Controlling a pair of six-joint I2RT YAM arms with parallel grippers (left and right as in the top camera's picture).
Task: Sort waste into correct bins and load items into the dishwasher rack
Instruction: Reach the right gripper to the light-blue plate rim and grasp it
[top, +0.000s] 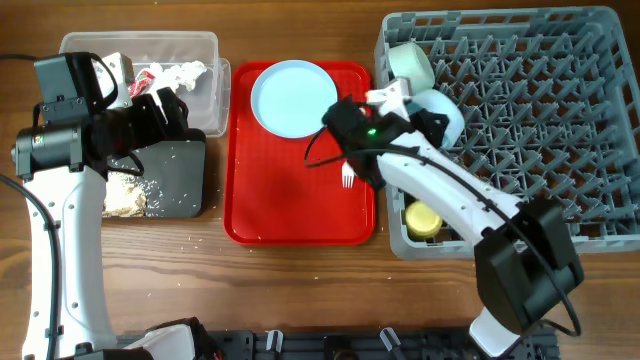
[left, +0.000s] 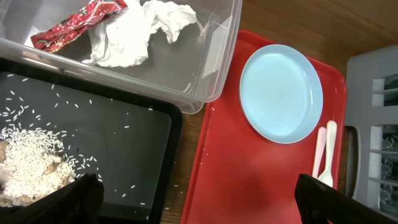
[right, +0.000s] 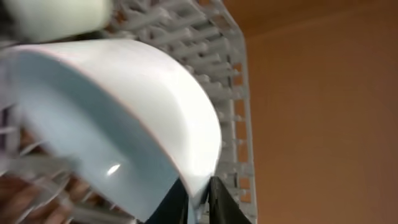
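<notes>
My right gripper (top: 418, 108) (right: 199, 194) is starting to open on the rim of the light blue bowl (top: 443, 118) (right: 118, 118), held tilted over the left side of the grey dishwasher rack (top: 540, 120) (right: 231, 106). The pale green bowl (top: 410, 62) and yellow cup (top: 423, 220) sit in the rack. The pale blue plate (top: 293, 97) (left: 281, 93), white fork (top: 348, 177) (left: 319, 160) and spoon (left: 331, 146) lie on the red tray (top: 300, 205). My left gripper (top: 165, 108) (left: 199, 200) is open and empty above the black tray's (left: 124, 149) right edge.
The clear tub (top: 205, 45) (left: 211, 74) holds the red wrapper (left: 74, 25) and crumpled white paper (left: 130, 40). Rice-like food scraps (top: 125, 195) (left: 31, 168) lie in the black tray (top: 180, 175). A few grains lie on the wooden table.
</notes>
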